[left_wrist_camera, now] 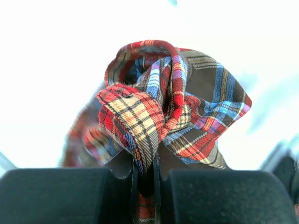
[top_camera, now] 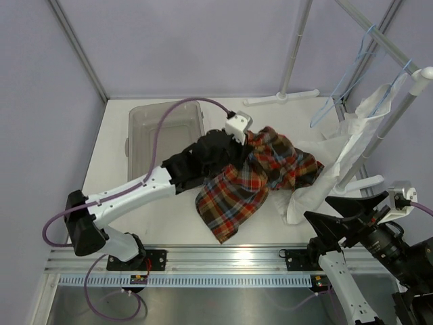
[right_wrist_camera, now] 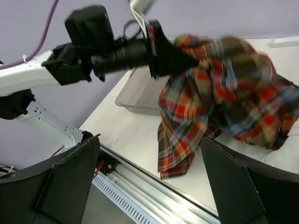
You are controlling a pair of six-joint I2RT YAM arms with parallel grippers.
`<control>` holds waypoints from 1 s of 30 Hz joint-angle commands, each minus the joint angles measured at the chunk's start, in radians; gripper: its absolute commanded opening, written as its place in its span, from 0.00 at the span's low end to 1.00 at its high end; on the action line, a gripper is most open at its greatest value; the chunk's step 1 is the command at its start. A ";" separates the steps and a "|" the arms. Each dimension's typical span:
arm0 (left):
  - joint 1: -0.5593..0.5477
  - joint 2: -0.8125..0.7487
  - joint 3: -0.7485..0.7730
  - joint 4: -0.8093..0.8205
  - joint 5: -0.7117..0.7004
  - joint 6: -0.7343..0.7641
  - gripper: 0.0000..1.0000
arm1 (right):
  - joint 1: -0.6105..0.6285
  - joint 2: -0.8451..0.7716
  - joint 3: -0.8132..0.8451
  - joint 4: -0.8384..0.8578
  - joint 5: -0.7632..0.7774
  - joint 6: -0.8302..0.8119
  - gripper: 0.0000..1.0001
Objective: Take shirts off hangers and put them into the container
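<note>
Where the left fingers [left_wrist_camera: 132, 173] meet, they are clenched on a bunched fold of the plaid shirt [left_wrist_camera: 173, 107], the red, orange and blue cloth squeezed into the narrow slot between them and bulging up in a knot just beyond their tips. From that pinch the rest of the shirt spreads away from the fingers and toward the near side, its lower hem lying on the white surface [top_camera: 169, 217]. On the other side of the left fingers, close beside the arm, stands the container [top_camera: 139, 118], a translucent grey tub with nothing of either shirt inside it. Past the plaid cloth, farther from the left fingers, the white shirt [top_camera: 318, 183] touches the plaid one and runs from the surface up along the white rack pole [top_camera: 389, 125]. Two light-blue hangers [top_camera: 352, 74] hang on the rack above it, and how the white shirt sits on them cannot be told. The right fingers [right_wrist_camera: 70, 182] are spread wide with nothing between them, high at the near edge above the metal rail [top_camera: 223, 261]. Straight ahead of them, apart from their tips, hangs the plaid hem, with the left arm's wrist camera [right_wrist_camera: 135, 49] above it and the container behind.
</note>
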State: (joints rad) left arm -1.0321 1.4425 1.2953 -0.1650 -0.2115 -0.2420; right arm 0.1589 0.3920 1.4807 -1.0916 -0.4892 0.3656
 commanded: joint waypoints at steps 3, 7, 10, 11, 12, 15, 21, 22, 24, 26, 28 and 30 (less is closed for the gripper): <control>0.087 -0.050 0.261 0.015 -0.040 0.182 0.00 | 0.007 -0.004 0.029 0.007 0.018 0.016 1.00; 0.121 -0.048 0.435 0.018 -0.046 0.321 0.00 | 0.005 -0.008 -0.005 0.029 0.017 0.018 1.00; 0.153 -0.062 0.522 0.057 -0.043 0.398 0.00 | 0.005 -0.007 -0.023 0.045 0.014 0.018 0.99; 0.174 -0.076 0.532 0.097 -0.039 0.414 0.00 | 0.007 -0.005 -0.028 0.059 0.011 0.021 0.99; 0.188 -0.082 0.541 0.119 -0.028 0.429 0.00 | 0.005 -0.005 -0.033 0.067 0.005 0.025 1.00; 0.251 -0.099 0.567 0.159 -0.003 0.467 0.00 | 0.005 -0.002 -0.042 0.085 -0.008 0.026 1.00; 0.398 -0.097 0.628 0.234 0.084 0.429 0.00 | 0.005 0.004 -0.092 0.111 -0.025 0.019 1.00; 0.415 -0.088 0.674 0.234 0.087 0.423 0.00 | 0.005 0.002 -0.099 0.116 -0.023 0.016 0.99; 0.452 -0.068 0.735 0.219 0.103 0.414 0.00 | 0.005 0.008 -0.103 0.116 -0.023 0.012 0.99; 0.480 -0.042 0.829 0.208 0.110 0.423 0.00 | 0.005 0.011 -0.102 0.130 -0.028 0.016 0.99; 0.504 -0.001 0.948 0.177 0.115 0.449 0.00 | 0.005 0.016 -0.103 0.153 -0.045 0.024 1.00; 0.524 0.021 1.007 0.173 0.101 0.472 0.00 | 0.005 0.018 -0.117 0.171 -0.066 0.039 1.00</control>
State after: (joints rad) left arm -0.5331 1.4574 2.1807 -0.0849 -0.1394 0.1799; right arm 0.1589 0.3912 1.3762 -0.9939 -0.5030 0.3874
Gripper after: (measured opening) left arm 0.094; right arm 0.993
